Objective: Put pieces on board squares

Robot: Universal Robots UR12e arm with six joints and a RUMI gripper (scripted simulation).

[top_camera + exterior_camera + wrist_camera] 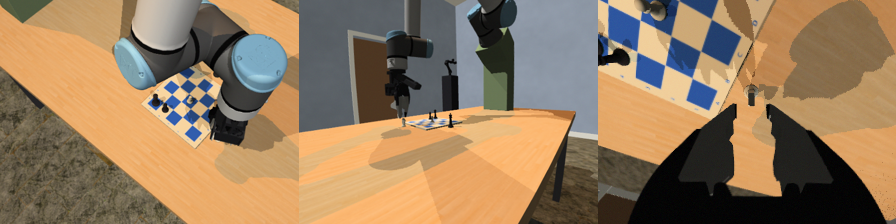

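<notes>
With two pieces already on their assigned squares, you appear to be at the white knight step. The black queen stands upright on A5 and the small white pawn on C3 of the blue-and-cream chequered board. The small black pawn occupies A4; leave it there.

Your white knight is upright on the wooden table, just beside the board's lettered edge. The black two-jaw gripper is above it, jaws partly open, holding nothing. The tall black king also stands off the board and remains to be placed on A1.

You should next confirm that the knight is centred between the jaws, descend straight, close, and lift enough to clear the board's edge before carrying it to D1. Judged risk: an off-centre descent could tip the knight. The arm hides D1 from above, so verify that square before release.
</notes>
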